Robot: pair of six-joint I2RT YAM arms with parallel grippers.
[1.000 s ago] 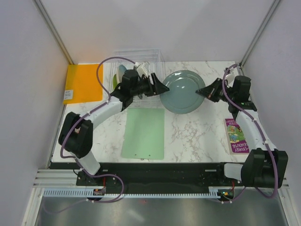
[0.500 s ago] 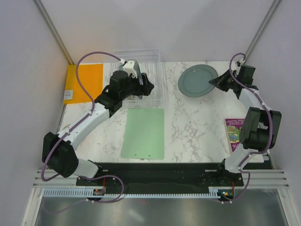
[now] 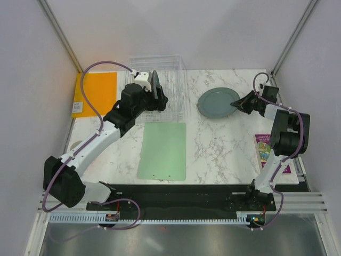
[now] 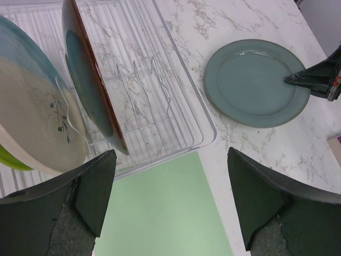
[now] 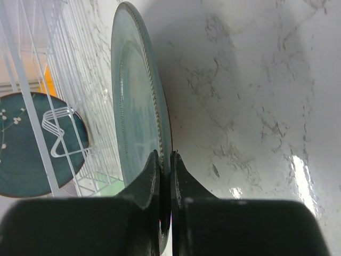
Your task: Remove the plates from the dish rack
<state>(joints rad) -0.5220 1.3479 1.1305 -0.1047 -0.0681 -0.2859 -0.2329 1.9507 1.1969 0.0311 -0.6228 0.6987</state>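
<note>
The teal-grey plate (image 3: 216, 102) is seen held tilted a little above the table (image 3: 224, 144) just right of the dish rack (image 3: 178, 90), with the rim farthest from the rack pinched between the closed fingers of the right gripper (image 3: 237, 104). The left gripper (image 4: 170, 160) is held above the rack's near right corner, spread wide with nothing grasped. The left wrist view shows a dark blue-grey plate (image 4: 88, 90), a cream sprigged plate (image 4: 37, 122) and a lime-green plate (image 4: 10, 157) standing on edge in the rack, whereas the pinch on the rim is made plain only in the right wrist view.
</note>
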